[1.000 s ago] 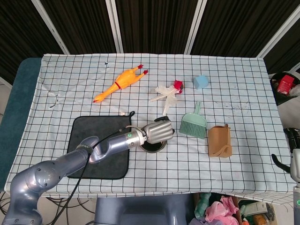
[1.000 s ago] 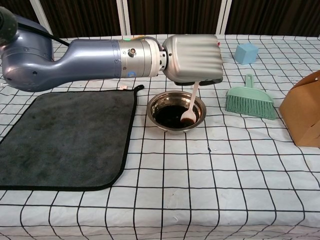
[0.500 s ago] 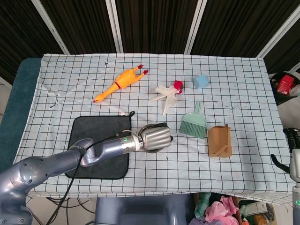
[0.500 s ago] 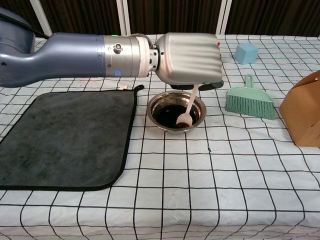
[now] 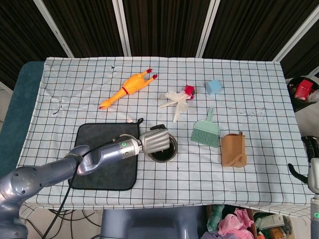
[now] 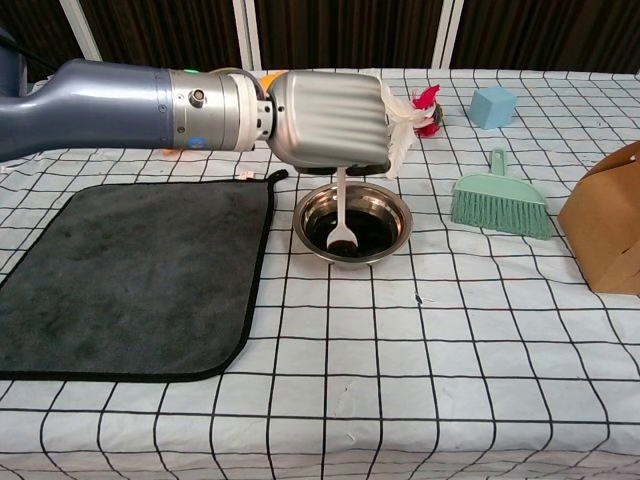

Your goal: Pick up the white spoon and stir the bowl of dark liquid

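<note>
**Left arm stretched low, hand closed on spoon**

The left hand [image 6: 325, 118] is held back-upward at the end of a low, outstretched forearm, and the white spoon [image 6: 342, 215] is gripped beneath it, hanging down. The right hand is only partly seen.

no readable text, labels, brands or numbers on anything

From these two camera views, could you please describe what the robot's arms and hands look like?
The left arm is a glossy blue-grey tube with a brushed silver wrist collar carrying a small green light. A black cable runs along it in the head view. The left hand has a ribbed, silver-grey back. Of the right arm, only a grey and black end shows at the frame edge.
</note>
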You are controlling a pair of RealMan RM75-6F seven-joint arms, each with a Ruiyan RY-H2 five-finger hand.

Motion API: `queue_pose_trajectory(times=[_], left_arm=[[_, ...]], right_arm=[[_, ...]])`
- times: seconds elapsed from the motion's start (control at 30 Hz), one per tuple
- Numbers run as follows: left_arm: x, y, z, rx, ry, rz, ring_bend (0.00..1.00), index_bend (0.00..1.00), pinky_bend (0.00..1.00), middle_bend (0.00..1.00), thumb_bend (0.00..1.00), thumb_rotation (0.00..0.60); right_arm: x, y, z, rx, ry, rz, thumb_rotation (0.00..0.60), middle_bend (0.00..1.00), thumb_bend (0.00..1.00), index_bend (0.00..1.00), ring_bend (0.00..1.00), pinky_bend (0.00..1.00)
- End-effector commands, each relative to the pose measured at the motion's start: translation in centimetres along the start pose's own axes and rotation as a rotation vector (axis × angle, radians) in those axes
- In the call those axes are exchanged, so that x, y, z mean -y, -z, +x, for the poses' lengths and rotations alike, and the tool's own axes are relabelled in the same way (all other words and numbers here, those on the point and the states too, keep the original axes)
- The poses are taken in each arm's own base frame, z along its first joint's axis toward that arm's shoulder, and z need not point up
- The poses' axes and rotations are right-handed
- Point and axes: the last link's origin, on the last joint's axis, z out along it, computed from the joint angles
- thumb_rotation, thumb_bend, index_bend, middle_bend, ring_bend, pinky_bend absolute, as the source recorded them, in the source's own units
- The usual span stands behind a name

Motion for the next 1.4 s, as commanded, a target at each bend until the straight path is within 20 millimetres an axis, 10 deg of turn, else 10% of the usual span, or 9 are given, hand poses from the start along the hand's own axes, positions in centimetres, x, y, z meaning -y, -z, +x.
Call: queue_pose_trajectory(times=[0.03, 0.8, 1.4], left_arm=[[0.2, -0.3, -0.3, 0.011, 0.002, 0.013, 0.86, 0.66, 0.84, 0.93, 0.48, 0.6], [0.5, -5.2, 1.0, -0.032, 0.027, 0.086, 0.86, 0.66, 0.84, 0.93, 0.48, 0.6], [-1.1, -3.5, 2.4, -0.067, 0.143, 0.016, 0.86, 0.67, 0.84, 0.93, 0.48, 0.6]], right_arm=[[0.0, 0.0, 0.0, 0.0, 0.0, -0.003, 0.6, 0.11, 0.19, 0.15, 0.19, 0.29], [-0.3, -0.1, 0.1, -0.009, -0.009, -0.023, 0.6, 0.11, 0.19, 0.15, 0.19, 0.29], [0.0, 0.0, -0.2, -0.003, -0.002, -0.016, 0.6, 0.11, 0.19, 0.15, 0.19, 0.29]])
